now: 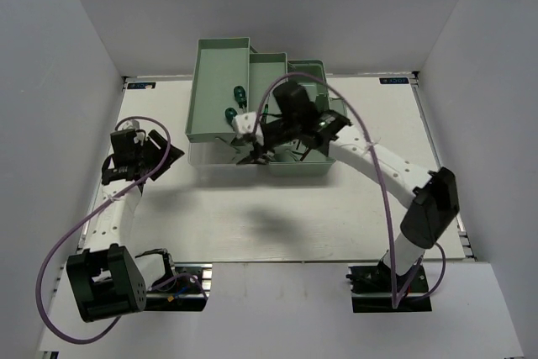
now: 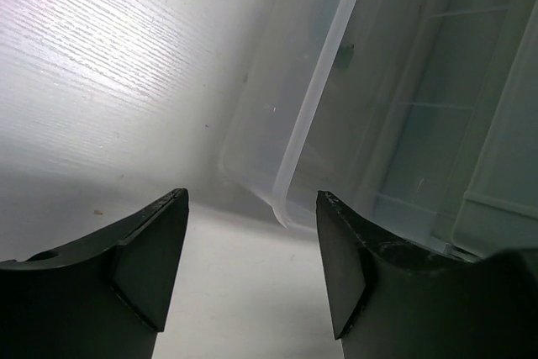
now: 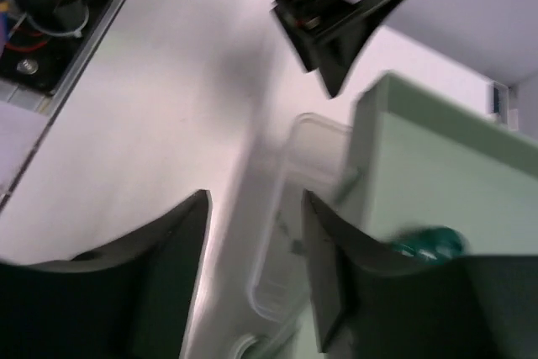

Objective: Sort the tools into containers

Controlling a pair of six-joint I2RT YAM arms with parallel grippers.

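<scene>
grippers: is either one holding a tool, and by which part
Nothing is held. The left gripper is open, its gap empty above the table; the right gripper, though blurred, also shows an empty gap.

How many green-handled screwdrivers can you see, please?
3 green-handled screwdrivers, two in the left tray: one farther back, one nearer the front; a slimmer one is partly visible in the middle tray. The right arm covers the middle of the toolbox, so others may be hidden.

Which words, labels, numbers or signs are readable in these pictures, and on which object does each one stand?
No text is readable in any view.
Print on the left blue sticker, at the far edge of the table: too small to read.
Print on the right blue sticker, same edge: too small to read.
On the toolbox: no label visible.
</scene>
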